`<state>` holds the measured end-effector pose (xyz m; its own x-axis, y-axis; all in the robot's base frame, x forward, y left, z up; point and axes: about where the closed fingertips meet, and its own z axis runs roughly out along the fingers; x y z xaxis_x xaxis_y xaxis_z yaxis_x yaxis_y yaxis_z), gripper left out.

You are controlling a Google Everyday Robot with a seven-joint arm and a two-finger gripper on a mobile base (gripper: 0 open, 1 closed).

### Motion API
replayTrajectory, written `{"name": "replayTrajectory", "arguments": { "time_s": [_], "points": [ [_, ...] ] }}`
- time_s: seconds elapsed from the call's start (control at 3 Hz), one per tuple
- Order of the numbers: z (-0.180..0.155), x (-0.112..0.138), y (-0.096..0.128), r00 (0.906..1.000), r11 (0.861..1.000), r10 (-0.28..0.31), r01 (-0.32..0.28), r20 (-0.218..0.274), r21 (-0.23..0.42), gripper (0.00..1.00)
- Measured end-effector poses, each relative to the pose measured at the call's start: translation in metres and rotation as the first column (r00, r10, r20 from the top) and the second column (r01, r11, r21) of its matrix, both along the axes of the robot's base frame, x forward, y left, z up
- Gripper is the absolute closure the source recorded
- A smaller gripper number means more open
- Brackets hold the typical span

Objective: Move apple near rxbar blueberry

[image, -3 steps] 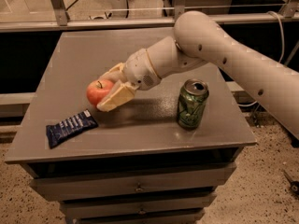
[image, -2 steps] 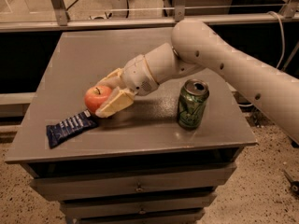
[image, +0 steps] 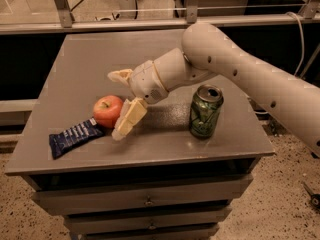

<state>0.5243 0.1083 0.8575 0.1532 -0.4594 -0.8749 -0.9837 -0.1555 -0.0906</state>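
The red apple (image: 107,110) sits on the grey table (image: 165,144), at the right end of the navy rxbar blueberry wrapper (image: 75,135), which lies flat near the front left edge. The two look touching or nearly so. My gripper (image: 124,98) is just right of the apple with its cream fingers spread wide. The near finger (image: 129,119) rests beside the apple's right side and the far finger (image: 120,75) is behind and above it. The gripper is open and holds nothing.
A green drink can (image: 205,111) stands upright on the right part of the table, under my forearm (image: 240,69). The table's front edge is close below the wrapper. A metal rail (image: 150,23) runs behind the table.
The gripper carried the apple down and left to the wrapper's end, then its fingers spread apart. The apple now rests on the table. The can and wrapper have not moved.
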Motion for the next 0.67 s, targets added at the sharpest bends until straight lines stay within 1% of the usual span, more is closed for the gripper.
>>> {"name": "replayTrajectory", "arguments": {
  "time_s": [0.33,0.67],
  "points": [
    [0.009,0.018,-0.011,0.9989,1.000,-0.012,0.013,0.046,-0.014,0.00],
    [0.031,0.057,-0.040,0.9910,0.997,-0.070,0.073,0.114,-0.022,0.00]
  ]
}}
